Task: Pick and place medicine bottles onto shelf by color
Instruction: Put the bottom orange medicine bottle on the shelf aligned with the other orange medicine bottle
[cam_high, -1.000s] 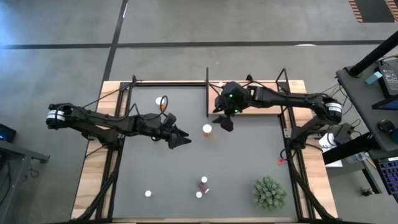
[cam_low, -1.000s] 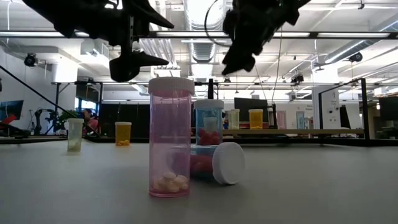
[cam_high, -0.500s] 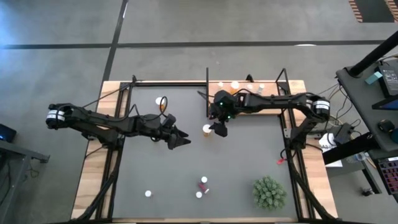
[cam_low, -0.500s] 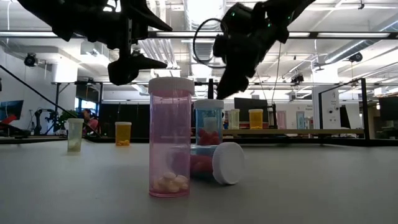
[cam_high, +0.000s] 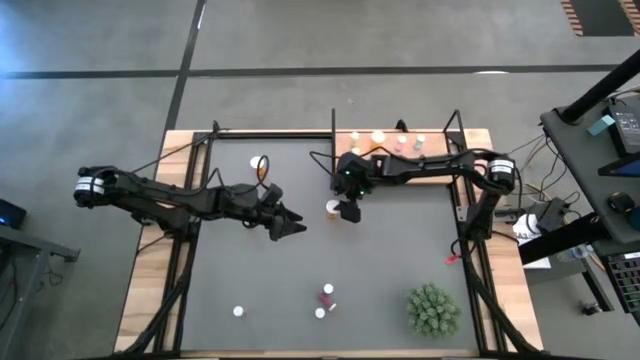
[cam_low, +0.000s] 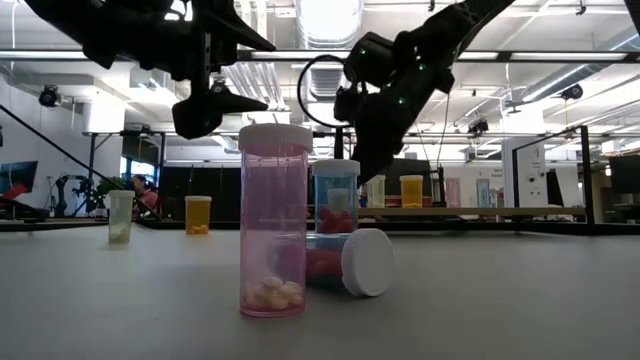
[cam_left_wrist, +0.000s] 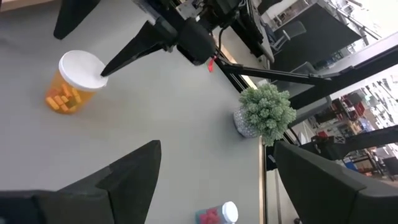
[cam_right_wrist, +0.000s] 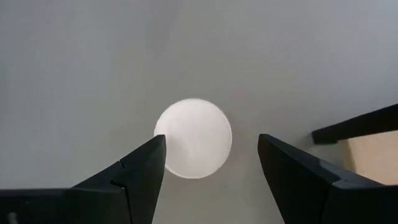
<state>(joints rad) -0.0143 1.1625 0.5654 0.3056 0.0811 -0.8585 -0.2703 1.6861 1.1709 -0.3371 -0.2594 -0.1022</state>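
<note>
An orange medicine bottle (cam_high: 333, 207) with a white cap (cam_right_wrist: 193, 137) stands upright on the dark mat, just in front of the shelf (cam_high: 440, 170). My right gripper (cam_high: 344, 210) hangs open over it. Its fingers slant down on either side of the cap, and I see no touch. My left gripper (cam_high: 295, 225) waits open above the mat, left of that bottle. A second orange bottle (cam_high: 260, 163) stands at the far left. Several bottles (cam_high: 378, 138) stand on the shelf.
Near the front edge stand a pink bottle (cam_low: 274, 220), a bottle with red pills (cam_low: 336, 195) and one lying on its side (cam_low: 350, 262). A pale green bottle (cam_low: 120, 217) stands farther left. A spiky green plant (cam_high: 433, 308) sits front right. Black frame posts (cam_high: 333, 150) edge the shelf.
My right gripper has come down and away from the shelf toward the orange bottle, tipping more steeply downward. It now stands over the bottle's cap, and the bottles on the shelf show behind it. Its fingers keep the same gap.
</note>
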